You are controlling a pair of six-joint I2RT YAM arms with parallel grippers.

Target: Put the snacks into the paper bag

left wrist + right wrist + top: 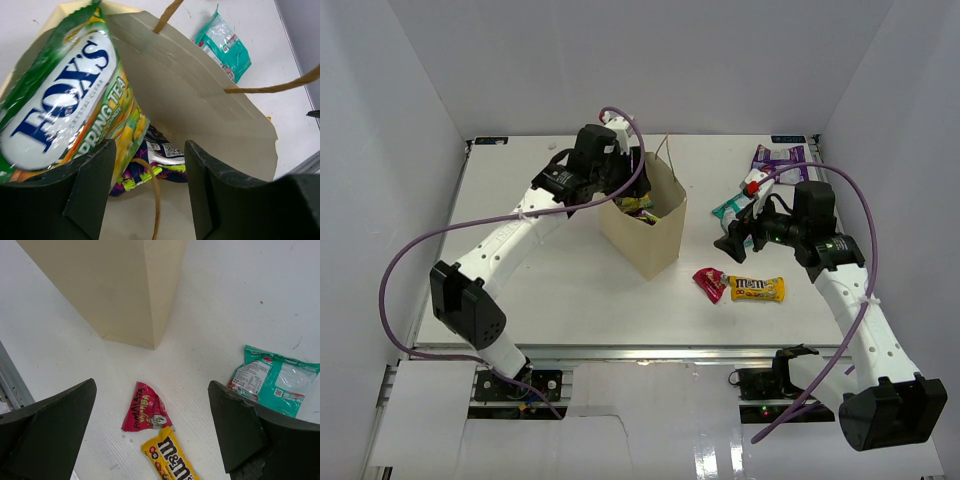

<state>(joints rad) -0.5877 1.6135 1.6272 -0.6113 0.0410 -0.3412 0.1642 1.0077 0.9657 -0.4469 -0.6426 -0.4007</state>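
The tan paper bag [645,238] stands open mid-table. My left gripper [625,190] hovers at its mouth, open, nothing between its fingers [149,150]. A green-yellow Fox's packet [65,95] leans tilted in the mouth of the bag, over the left finger. A dark blue packet [160,160] lies on the bottom of the bag. My right gripper [733,245] hangs open [152,385] above a red-pink packet [145,409] and a yellow M&M's packet [170,460]. A teal packet [272,382] lies behind them.
A purple-white packet [778,156] lies at the back right of the table. One string handle [155,200] of the bag droops between my left fingers, the other [270,87] sticks out to the right. White walls close in the table on three sides.
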